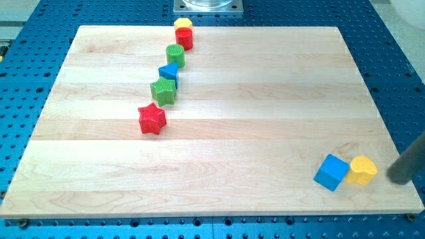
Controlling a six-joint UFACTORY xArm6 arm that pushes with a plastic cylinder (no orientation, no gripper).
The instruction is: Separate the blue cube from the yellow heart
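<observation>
The blue cube (331, 172) and the yellow heart (362, 170) sit side by side near the view's bottom right corner of the wooden tabletop (252, 99), touching or nearly so, the heart on the view's right. Both look like small, light, rigid blocks with smooth faces, so I judge they will slide readily under a sideways push and may turn if struck off centre; the place to press is a flat face of the cube (or the gap between the pair), since nothing here can grip. My tip (400, 181) is the end of a bare rod with no gripper to open or close, and it holds nothing. It stands just to the view's right of the heart, apparently not touching it, though the rod is blurred at the frame edge.
</observation>
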